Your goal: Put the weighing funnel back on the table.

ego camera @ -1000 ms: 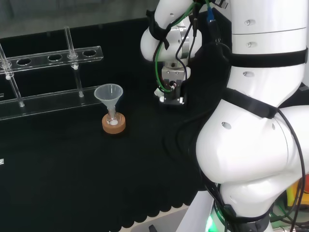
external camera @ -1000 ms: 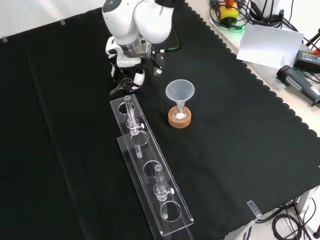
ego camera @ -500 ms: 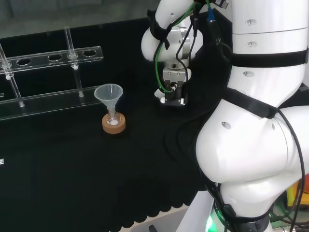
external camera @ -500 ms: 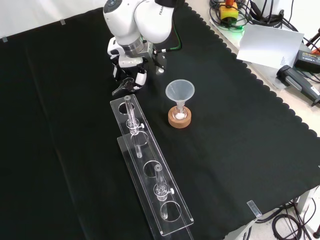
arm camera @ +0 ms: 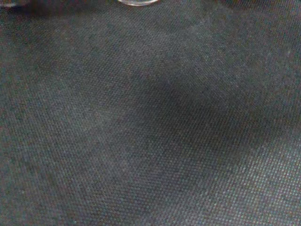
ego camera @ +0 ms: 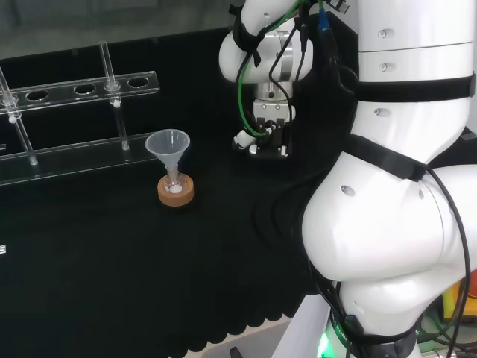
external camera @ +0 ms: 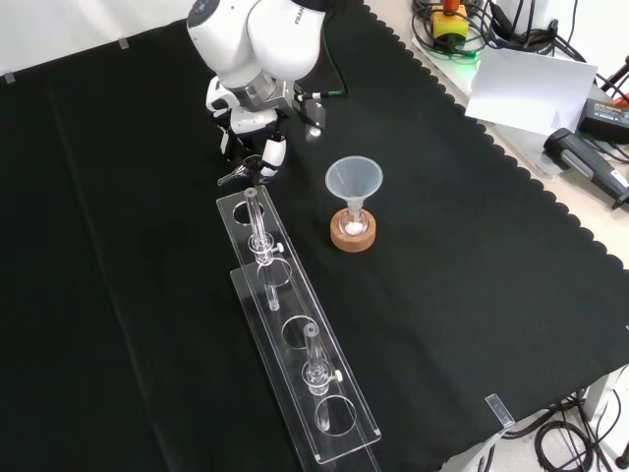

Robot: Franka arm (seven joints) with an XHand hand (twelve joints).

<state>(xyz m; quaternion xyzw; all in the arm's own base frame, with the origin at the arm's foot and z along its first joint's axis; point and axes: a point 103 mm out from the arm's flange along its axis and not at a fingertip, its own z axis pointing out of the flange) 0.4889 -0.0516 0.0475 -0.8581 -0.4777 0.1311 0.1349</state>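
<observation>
Count: two funnels: one of clear glass at hand's fingers; one mouth up, stem in one small flask [external camera: 353, 224] on one cork ring [external camera: 353, 238]. White matter in flask bottom. One clear two-tier rack [external camera: 295, 334] with two upright clear rods, left of flask in front view. One hand [external camera: 253, 162], low over black cloth [external camera: 491, 295], just beside rack's upper end in front view. Hand open or closed: cannot tell; contents likewise. Lettering on arm link [external camera: 265, 34] partly cut off, not read. One white paper sheet [external camera: 531, 88] beyond cloth edge.
</observation>
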